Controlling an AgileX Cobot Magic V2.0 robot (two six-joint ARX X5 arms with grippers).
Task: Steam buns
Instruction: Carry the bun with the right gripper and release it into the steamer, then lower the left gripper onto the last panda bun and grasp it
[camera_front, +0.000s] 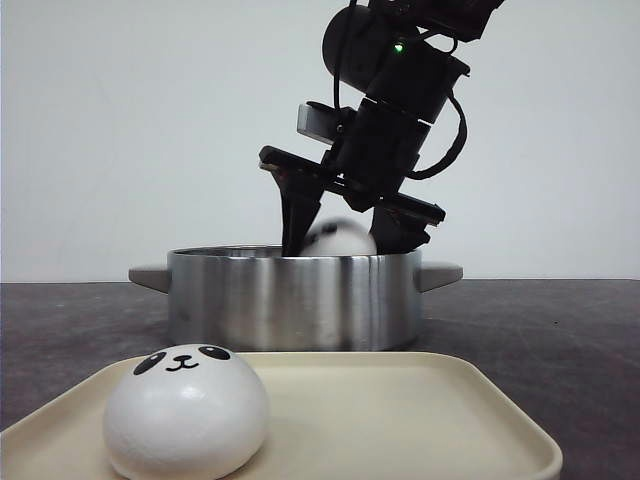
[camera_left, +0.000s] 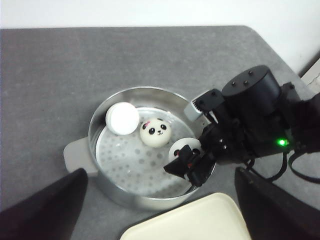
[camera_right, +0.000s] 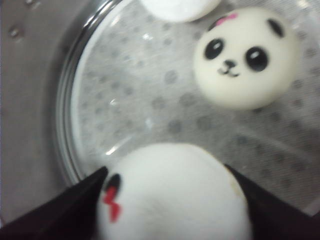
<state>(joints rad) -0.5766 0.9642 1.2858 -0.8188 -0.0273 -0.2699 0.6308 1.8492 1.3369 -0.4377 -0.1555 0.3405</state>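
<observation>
I see the right gripper (camera_left: 186, 159) open around a panda bun (camera_right: 175, 195), inside the steamer pot (camera_front: 290, 300) near its rim. Risk: releasing here drops it against the wall. Left gripper (camera_left: 160, 220) spread wide, idle. One bun (camera_front: 185, 408) remains on the tray (camera_front: 420, 420).

Steamer pot (camera_front: 290, 300) stands on the bench (camera_front: 560, 330), behind the tray (camera_front: 400, 420). One bun (camera_front: 186, 410) sits on the tray's left part, nearest the camera. Two buns lie inside the pot on its perforated floor: one (camera_left: 122, 118) against the wall, another (camera_left: 155, 132) just beside it, nearer centre. A third bun (camera_left: 181, 148) is between the right gripper's (camera_front: 352, 232) fingers (camera_front: 297, 215), in the pot's interior near the rim.
</observation>
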